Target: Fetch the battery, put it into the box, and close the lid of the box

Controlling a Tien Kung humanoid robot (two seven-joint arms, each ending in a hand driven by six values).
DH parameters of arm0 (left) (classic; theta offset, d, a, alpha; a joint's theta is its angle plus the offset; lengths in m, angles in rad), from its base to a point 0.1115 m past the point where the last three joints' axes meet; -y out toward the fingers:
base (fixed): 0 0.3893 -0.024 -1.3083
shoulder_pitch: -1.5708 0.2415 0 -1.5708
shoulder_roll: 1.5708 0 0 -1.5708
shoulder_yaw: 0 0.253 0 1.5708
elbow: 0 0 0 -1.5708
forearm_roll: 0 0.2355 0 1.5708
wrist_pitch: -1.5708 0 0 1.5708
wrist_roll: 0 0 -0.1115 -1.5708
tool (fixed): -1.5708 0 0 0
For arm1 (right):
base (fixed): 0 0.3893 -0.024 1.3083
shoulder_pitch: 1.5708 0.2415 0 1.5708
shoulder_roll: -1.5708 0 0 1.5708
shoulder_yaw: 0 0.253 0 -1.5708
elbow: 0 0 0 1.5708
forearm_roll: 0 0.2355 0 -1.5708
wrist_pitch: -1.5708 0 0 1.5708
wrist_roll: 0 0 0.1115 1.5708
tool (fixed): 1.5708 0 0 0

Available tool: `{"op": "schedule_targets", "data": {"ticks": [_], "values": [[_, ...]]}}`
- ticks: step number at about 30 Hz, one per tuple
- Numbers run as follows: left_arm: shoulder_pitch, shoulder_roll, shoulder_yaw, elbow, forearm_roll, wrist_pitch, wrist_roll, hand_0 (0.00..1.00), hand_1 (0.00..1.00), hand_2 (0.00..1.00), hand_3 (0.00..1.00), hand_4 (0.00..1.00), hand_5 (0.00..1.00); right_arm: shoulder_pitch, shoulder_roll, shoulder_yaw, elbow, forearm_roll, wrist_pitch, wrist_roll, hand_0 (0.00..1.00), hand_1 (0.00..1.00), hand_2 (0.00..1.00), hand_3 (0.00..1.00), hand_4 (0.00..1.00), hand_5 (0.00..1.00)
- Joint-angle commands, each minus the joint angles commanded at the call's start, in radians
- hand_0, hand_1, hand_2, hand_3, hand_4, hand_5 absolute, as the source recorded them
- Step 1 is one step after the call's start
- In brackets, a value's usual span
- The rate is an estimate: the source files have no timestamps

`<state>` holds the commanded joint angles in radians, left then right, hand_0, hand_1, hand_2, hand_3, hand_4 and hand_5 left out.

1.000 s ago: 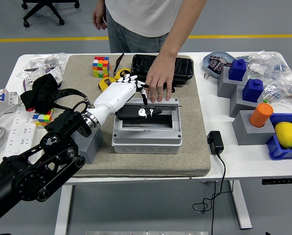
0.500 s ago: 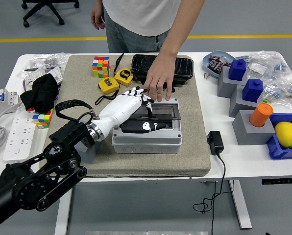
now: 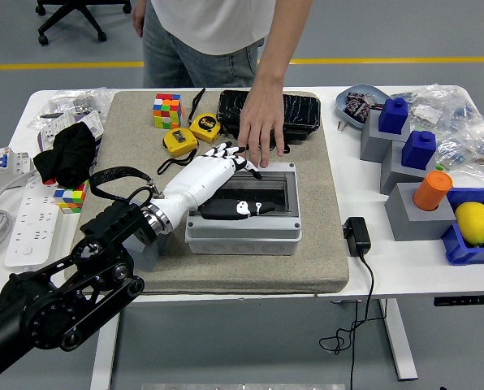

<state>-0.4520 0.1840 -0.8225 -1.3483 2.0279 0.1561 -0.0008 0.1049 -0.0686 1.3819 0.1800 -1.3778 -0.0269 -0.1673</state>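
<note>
So the grey box [image 3: 242,213] is sat in the middle of the beige mat [image 3: 226,260], and everything else can be placed off it. The clear lid [image 3: 254,188] is seen lying flat across the top of the box, looks closed or very nearly. The dark shape with white marks above it is the left hand's own thumb; whether the battery's inside can't really be told from here.

The left hand [image 3: 212,172] is laid across the box's top-left corner, white fingers [image 3: 235,157] stretched out loosely and resting on the lid, nothing pinched or gripped. Its black arm is brought in from the lower left of the box. No right arm is shown at all.

Just behind the box, a person's hand [image 3: 262,126] is held palm down, fingertips right at the box's far edge, close beside the robot's fingertips. It's partly laid over a black tray [image 3: 299,110] behind the box.

Behind and left of the box, two yellow tape measures [image 3: 189,134] and a Rubik's cube [image 3: 167,110] are parked on the mat. Right of the box, off the mat, a black charger [image 3: 356,235] with its cable is found.
</note>
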Motion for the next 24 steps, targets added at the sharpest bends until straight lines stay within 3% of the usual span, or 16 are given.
{"op": "schedule_targets", "data": {"ticks": [4,5,10,11,16,17,19,24], "values": [[0.019,-0.015,-0.083,-0.02,-0.001,0.037,-0.033,0.998,0.9,0.761,0.653,0.998,0.998,-0.001,0.001,0.003,0.0,-0.001,0.0,0.0,0.782,0.704,0.717,0.747,0.998,0.992],[0.029,-0.022,-0.116,-0.026,-0.012,0.046,-0.043,0.899,0.874,0.829,0.782,0.998,0.998,-0.001,0.002,0.004,0.0,-0.001,0.0,0.0,0.782,0.705,0.717,0.747,0.998,0.991],[0.087,-0.047,-0.26,-0.062,-0.126,0.056,-0.086,0.899,0.874,0.829,0.782,0.998,0.998,-0.003,0.003,0.005,0.0,0.0,0.0,0.002,0.782,0.705,0.717,0.747,0.998,0.991],[0.103,-0.055,-0.291,-0.073,-0.152,0.056,-0.095,0.852,0.908,0.922,0.919,0.998,0.998,-0.004,0.004,0.006,0.0,0.0,-0.001,0.002,0.782,0.705,0.717,0.747,0.998,0.991],[0.184,-0.093,-0.45,-0.112,-0.3,0.07,-0.139,0.852,0.908,0.922,0.919,0.998,0.998,-0.006,0.004,0.007,0.0,0.003,-0.001,0.002,0.782,0.705,0.717,0.747,0.998,0.991],[0.194,-0.098,-0.476,-0.115,-0.323,0.074,-0.144,0.913,0.962,0.967,0.966,0.998,0.998,-0.006,0.004,0.007,0.0,0.004,-0.001,0.003,0.782,0.705,0.717,0.747,0.998,0.991],[0.218,-0.109,-0.525,-0.12,-0.372,0.08,-0.155,0.913,0.962,0.967,0.966,0.998,0.998,-0.006,0.004,0.006,0.0,0.005,-0.002,0.003,0.782,0.705,0.717,0.747,0.998,0.991],[0.284,-0.12,-0.622,-0.12,-0.559,0.102,-0.209,0.942,0.972,0.956,0.92,0.998,0.998,-0.006,0.005,0.012,0.0,0.003,-0.003,0.004,0.782,0.705,0.718,0.747,0.998,0.991]]}}
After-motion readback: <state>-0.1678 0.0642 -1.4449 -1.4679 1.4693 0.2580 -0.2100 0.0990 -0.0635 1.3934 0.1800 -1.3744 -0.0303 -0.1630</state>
